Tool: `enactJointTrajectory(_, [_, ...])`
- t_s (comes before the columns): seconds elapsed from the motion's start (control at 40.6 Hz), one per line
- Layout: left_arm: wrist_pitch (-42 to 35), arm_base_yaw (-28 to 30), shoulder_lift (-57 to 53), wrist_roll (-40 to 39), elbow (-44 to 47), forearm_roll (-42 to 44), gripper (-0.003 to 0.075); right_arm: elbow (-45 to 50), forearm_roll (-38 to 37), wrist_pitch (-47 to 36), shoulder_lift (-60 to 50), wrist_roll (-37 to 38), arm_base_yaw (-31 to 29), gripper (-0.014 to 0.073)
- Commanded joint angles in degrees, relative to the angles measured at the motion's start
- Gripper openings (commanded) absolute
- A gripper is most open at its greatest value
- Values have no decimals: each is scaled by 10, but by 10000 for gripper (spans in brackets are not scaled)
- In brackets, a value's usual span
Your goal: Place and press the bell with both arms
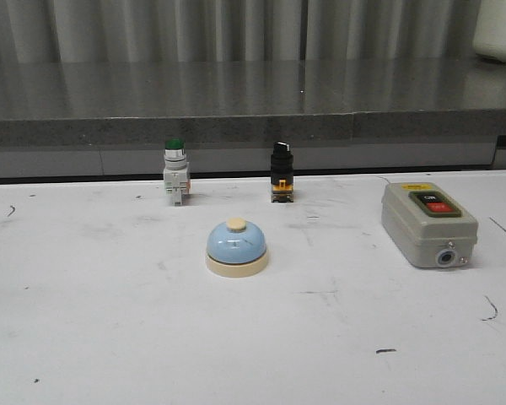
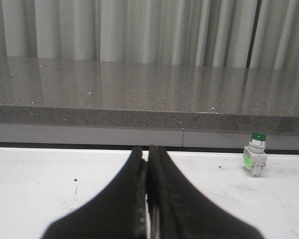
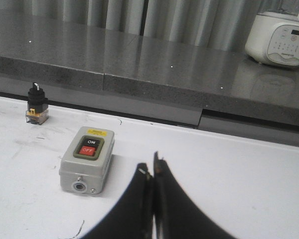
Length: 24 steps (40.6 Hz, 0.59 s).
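The blue bell point(image 1: 236, 248) sat alone on the white worktop point(image 1: 84, 337), in front of a green-capped button point(image 1: 175, 171) and a black switch point(image 1: 281, 171), left of a grey switch box point(image 1: 427, 224); the left tool point(image 2: 148, 155) and right tool point(image 3: 152, 169) were both clenched, empty

Bell point(image 1: 236, 246): light-blue dome, cream base and button. Counter point(image 1: 110, 337): white, dark scuffs. Switch box point(image 1: 427, 224): grey, red and dark buttons, yellow label. Push button point(image 1: 175, 171): green cap, pale grey body. Selector switch point(image 1: 281, 172): black, orange base. Both end effectors point(image 2: 148, 164) point(image 3: 152, 172): black.
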Motion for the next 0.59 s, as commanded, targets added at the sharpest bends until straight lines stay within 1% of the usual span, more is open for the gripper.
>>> enactJointTrajectory(0.0, [-51, 0, -9, 0, 14, -6, -20, -3, 0, -52, -10, -2, -3, -68])
enactJointTrajectory(0.099, [-51, 0, -9, 0, 14, -6, -20, -3, 2, -52, -10, -2, -3, -68])
enactJointTrajectory(0.222, [-51, 0, -9, 0, 14, -6, -20, -3, 46, -51, -10, 8, -3, -68])
enactJointTrajectory(0.271, [-51, 0, -9, 0, 14, -6, -20, -3, 44, -53, -10, 31, -3, -68])
enactJointTrajectory(0.345, [-51, 0, -9, 0, 14, -6, -20, -3, 12, -58, -10, 89, -3, -68])
enactJointTrajectory(0.443, [-51, 0, -9, 0, 14, -6, -20, -3, -75, -70, -10, 170, -4, -68])
enactJointTrajectory(0.468, [-51, 0, -9, 0, 14, -6, -20, -3, -87, -71, -10, 183, -4, -68])
enactJointTrajectory(0.567, [-51, 0, -9, 0, 14, -6, -20, -3, -94, -71, -10, 185, -4, -68])
